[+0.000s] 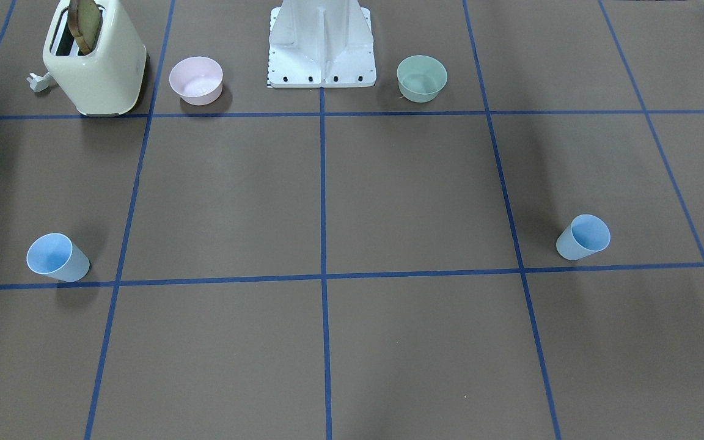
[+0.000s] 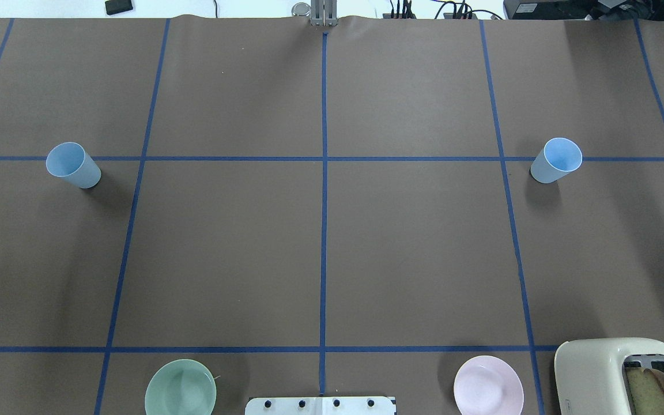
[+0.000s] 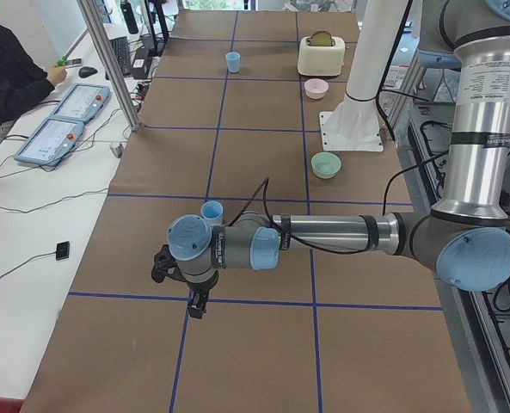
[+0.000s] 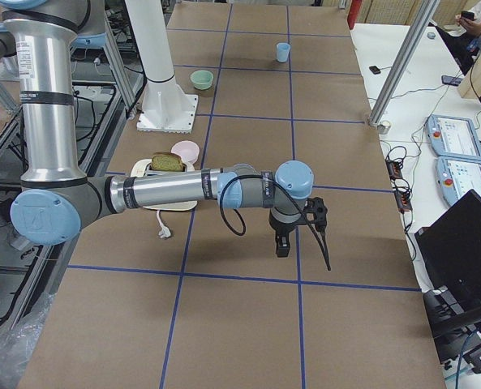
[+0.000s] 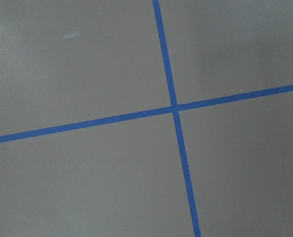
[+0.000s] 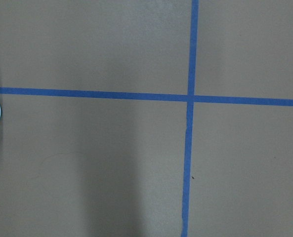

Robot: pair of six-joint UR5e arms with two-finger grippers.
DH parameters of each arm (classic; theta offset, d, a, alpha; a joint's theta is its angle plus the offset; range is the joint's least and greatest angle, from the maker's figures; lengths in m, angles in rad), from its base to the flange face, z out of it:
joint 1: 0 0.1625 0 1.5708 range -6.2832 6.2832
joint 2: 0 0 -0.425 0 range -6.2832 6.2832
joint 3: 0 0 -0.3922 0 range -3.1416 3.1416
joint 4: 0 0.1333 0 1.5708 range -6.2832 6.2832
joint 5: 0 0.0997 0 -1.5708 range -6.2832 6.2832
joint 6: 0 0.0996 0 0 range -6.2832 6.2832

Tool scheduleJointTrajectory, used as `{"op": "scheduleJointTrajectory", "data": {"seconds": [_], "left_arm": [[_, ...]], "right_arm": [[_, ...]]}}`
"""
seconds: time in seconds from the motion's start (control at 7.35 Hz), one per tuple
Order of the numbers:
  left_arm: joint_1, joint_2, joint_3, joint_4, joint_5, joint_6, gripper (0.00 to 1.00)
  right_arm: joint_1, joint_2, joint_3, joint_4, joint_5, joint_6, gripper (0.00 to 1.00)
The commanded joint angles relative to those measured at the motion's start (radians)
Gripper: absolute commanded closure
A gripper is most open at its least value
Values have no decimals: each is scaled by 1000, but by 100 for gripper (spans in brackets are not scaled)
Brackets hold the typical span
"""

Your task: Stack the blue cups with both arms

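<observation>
Brown table [image 2: 412, 259], two upright blue cups [image 2: 72, 165] [image 2: 557, 160]

Blue cups [image 1: 57, 259] smooth plastic; table [image 1: 419, 195] matt paper.

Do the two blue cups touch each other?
Apart. The overhead view shows the left blue cup and the right blue cup on opposite sides, with table between.

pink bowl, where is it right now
In the overhead view the pink bowl sits at the bottom edge, on the robot's right, between the white base mount and the cream toaster.
</observation>
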Motion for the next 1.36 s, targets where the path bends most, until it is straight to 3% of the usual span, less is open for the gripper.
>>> {"op": "scheduleJointTrajectory", "data": {"seconds": [0.0, 0.27, 0.54, 0.95, 1.22], "left_arm": [[0, 0, -1, 0, 0, -1, 1], [0, -3, -2, 2, 0, -13, 1], [82, -14, -71, -24, -2, -235, 1], [240, -15, -126, -193, -5, -560, 1], [317, -55, -125, -230, 1, -683, 1]], "right_arm": [[0, 11, -6, 49, -3, 4, 0], [-3, 14, -9, 54, 2, 7, 0], [-19, 29, -3, 54, -4, 6, 0], [-97, 64, -7, 54, -6, 6, 0], [-167, 126, -6, 55, -7, 160, 0]]}}
